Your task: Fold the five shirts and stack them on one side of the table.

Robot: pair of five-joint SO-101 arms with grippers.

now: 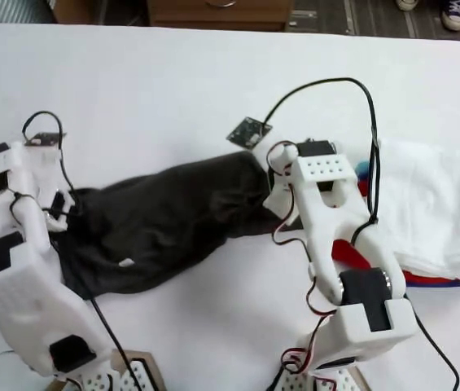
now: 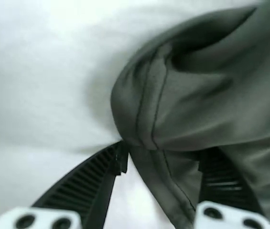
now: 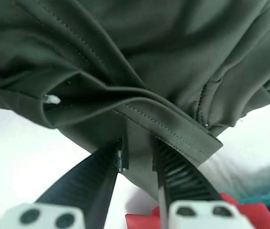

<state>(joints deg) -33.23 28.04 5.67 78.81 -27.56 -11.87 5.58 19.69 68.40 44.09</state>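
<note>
A dark grey shirt (image 1: 164, 224) lies bunched and stretched across the white table (image 1: 173, 81) between both arms. At its left end my left gripper (image 1: 65, 208) is open; the left wrist view shows the shirt's edge and bare table between the fingers of that gripper (image 2: 163, 160). My right gripper (image 1: 272, 191) holds the shirt's right end. In the right wrist view this gripper (image 3: 138, 155) pinches a stitched hem of the shirt (image 3: 149, 47). A stack of folded shirts sits at the right, a white one (image 1: 433, 204) on top of red (image 1: 348, 254) and blue (image 1: 449, 283).
A small black square board (image 1: 248, 132) lies just beyond the shirt near the right gripper. A black cable (image 1: 352, 81) loops above the right arm. The table's far edge runs along the top, with wooden furniture (image 1: 213, 12) behind it.
</note>
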